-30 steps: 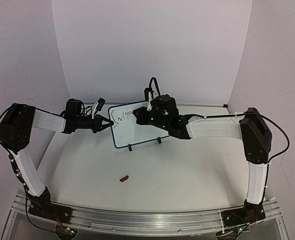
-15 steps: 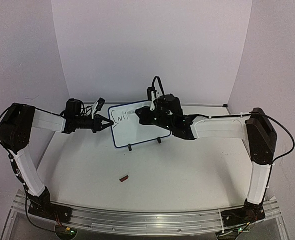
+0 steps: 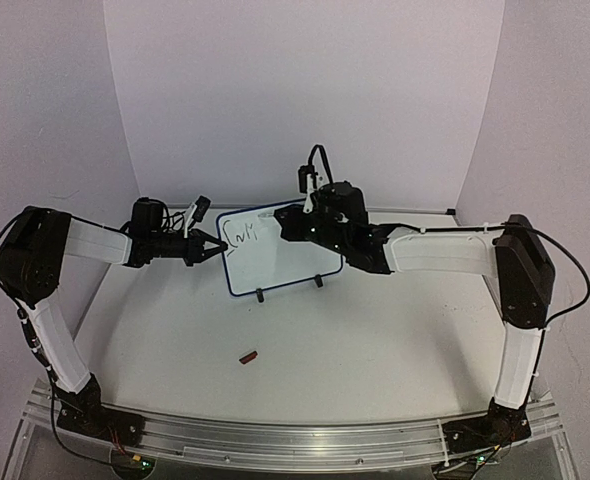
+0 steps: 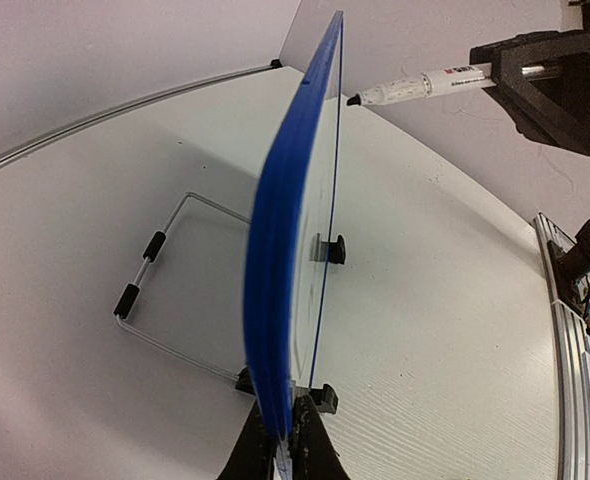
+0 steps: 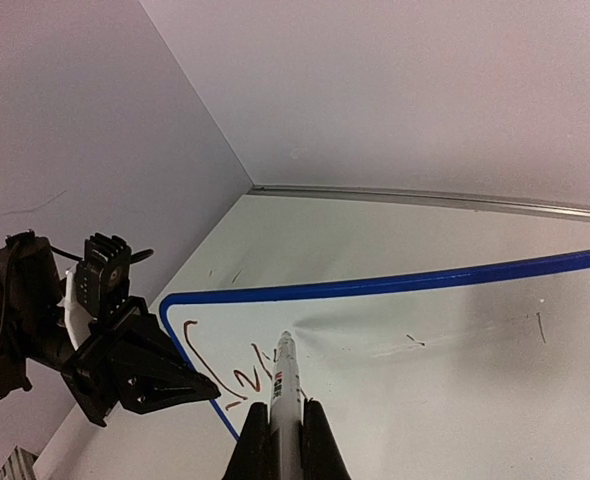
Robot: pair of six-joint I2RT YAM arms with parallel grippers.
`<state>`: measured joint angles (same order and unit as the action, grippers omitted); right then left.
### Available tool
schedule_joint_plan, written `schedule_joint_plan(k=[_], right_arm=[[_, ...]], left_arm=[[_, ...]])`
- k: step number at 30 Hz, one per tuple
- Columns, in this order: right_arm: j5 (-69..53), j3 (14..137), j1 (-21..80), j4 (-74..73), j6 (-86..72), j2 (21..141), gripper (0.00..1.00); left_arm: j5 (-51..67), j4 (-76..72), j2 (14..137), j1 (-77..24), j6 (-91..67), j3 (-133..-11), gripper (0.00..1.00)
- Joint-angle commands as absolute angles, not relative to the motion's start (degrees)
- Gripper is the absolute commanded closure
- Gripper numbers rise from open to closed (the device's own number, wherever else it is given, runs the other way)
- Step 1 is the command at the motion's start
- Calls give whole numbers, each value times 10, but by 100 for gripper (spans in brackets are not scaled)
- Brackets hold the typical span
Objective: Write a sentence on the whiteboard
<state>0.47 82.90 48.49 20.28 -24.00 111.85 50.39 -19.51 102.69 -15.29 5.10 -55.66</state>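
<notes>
The whiteboard (image 3: 287, 262) stands upright on two black feet at the table's middle back, blue-framed. My left gripper (image 3: 218, 248) is shut on its left edge; in the left wrist view the board (image 4: 280, 260) shows edge-on between the black fingertips (image 4: 315, 445). My right gripper (image 3: 297, 222) is shut on a white marker (image 5: 286, 385). The marker (image 4: 415, 87) points at the board's upper left, its tip a hair off the face. The sentence (image 5: 215, 365) is a few dark scrawled strokes near the top left corner, also seen from above (image 3: 243, 236).
A small reddish-brown cap (image 3: 248, 355) lies on the table in front of the board. A wire stand (image 4: 165, 290) props the board from behind. Walls close in at the back and both sides; a metal rail (image 3: 295, 440) runs along the near edge.
My right wrist has shifted right and slightly up, drawing the marker along the board's top. The left gripper and the board have held still.
</notes>
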Motion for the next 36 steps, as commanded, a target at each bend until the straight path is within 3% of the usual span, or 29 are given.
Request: schedule_joint_plan(k=[1,36], right_arm=[[9,851,480,220,-236,1122,100],[-25,797,474,177,-277,1139,100]], left_arm=[[447,-165,1025,-155,79,-557,100],[447,-165,1025,-155,78,-557,100]])
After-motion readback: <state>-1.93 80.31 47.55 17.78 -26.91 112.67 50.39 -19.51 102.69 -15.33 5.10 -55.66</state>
